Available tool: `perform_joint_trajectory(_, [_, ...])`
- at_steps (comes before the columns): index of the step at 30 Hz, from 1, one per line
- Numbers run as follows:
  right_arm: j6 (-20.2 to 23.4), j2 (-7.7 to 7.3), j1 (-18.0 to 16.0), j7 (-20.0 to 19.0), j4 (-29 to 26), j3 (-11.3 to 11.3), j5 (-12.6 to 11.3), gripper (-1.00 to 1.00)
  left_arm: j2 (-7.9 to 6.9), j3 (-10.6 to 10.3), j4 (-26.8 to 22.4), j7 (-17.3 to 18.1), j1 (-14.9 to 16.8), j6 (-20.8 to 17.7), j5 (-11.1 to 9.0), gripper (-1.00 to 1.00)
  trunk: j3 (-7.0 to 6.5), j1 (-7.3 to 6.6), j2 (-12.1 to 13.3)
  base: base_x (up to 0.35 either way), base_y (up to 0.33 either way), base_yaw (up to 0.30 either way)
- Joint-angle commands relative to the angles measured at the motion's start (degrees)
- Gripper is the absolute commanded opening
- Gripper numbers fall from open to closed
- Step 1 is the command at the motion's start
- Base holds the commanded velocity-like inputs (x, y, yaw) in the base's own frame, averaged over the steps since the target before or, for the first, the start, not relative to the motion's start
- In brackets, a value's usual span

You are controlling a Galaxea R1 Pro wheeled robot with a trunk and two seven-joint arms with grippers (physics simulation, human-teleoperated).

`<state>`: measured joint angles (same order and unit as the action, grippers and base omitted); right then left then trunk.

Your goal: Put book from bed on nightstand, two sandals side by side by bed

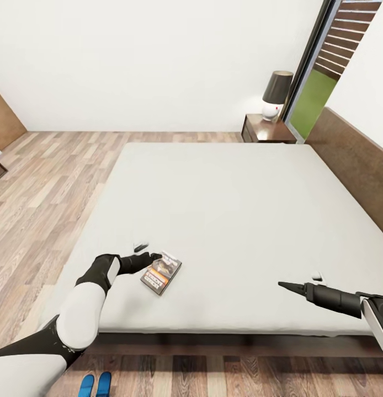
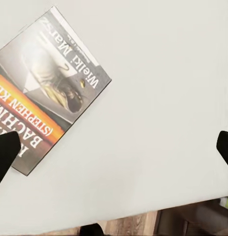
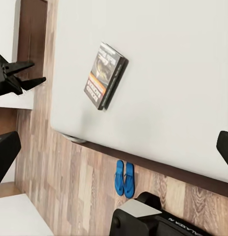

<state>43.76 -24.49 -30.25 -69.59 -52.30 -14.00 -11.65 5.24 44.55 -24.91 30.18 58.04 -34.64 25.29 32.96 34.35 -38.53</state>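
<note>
The book [image 1: 161, 271] lies flat on the light-grey bed [image 1: 224, 215] near its front-left corner, cover up with an orange band [image 2: 30, 115]. My left gripper [image 1: 152, 257] is open right at the book's left edge, and one finger [image 2: 4, 153] overlaps the cover's corner. My right gripper [image 1: 285, 285] hangs open over the mattress's front right, far from the book [image 3: 105, 74]. The two sandals [image 1: 96, 384] lie together on the wood floor beside the bed's near edge, and the same blue pair [image 3: 125, 178] appears in the right wrist view.
A dark-brown nightstand [image 1: 267, 130] with a dark-shaded lamp [image 1: 276, 94] stands at the bed's far right corner by the window. The brown headboard [image 1: 357, 160] runs along the right side. Wood-plank floor [image 1: 42, 193] lies open to the left of the bed.
</note>
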Motion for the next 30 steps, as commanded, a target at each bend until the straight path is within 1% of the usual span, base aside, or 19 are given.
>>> perform_joint_trajectory(1, [0.38, 0.0, -0.02, -0.02, 0.01, 0.0, -0.23, 1.0, 0.05, 0.46, -0.16, 0.43, 0.48, -0.7, 0.31, 1.0, 0.08, 0.02, -0.06, 0.0, 0.0, 0.0])
perform_joint_trajectory(5, [0.36, 0.05, -0.04, -0.01, 0.01, 0.01, -0.22, 1.0, -0.19, 0.46, -0.64, 0.27, 2.16, -2.53, -2.97, 1.0, 0.09, 0.02, -0.06, 0.0, 0.0, 0.0])
perform_joint_trajectory(9, [0.36, 0.05, -0.05, -0.01, 0.01, -0.01, -0.22, 1.0, -0.24, 0.51, -2.82, 0.31, 2.51, -2.95, -3.99, 1.0, 0.1, 0.02, -0.06, 0.0, 0.0, 0.0])
perform_joint_trajectory(13, [0.36, 0.05, -0.05, -0.01, 0.01, -0.06, -0.22, 1.0, -0.23, 0.55, -3.44, 0.31, 2.59, -3.04, -4.23, 1.0, 0.1, 0.02, -0.06, 0.014, 0.0, 0.0])
perform_joint_trajectory(19, [0.36, 0.06, -0.06, -0.02, 0.01, -0.06, -0.22, 1.0, -0.23, 0.6, -3.48, 0.32, 2.61, -3.0, -4.2, 1.0, 0.1, 0.02, -0.06, 0.168, 0.0, 0.0])
perform_joint_trajectory(26, [0.36, 0.06, -0.05, -0.02, 0.01, -0.06, -0.22, 1.0, -0.15, 0.63, -3.41, 0.29, 2.68, -2.9, -4.19, 1.0, 0.1, 0.02, -0.06, 0.027, -0.001, 0.0])
perform_joint_trajectory(30, [0.36, 0.06, -0.06, -0.02, 0.01, -0.01, -0.22, 1.0, -0.15, 0.63, -3.39, 0.24, 2.69, -2.84, -4.19, 1.0, 0.1, 0.02, -0.06, 0.141, -0.089, 0.0])
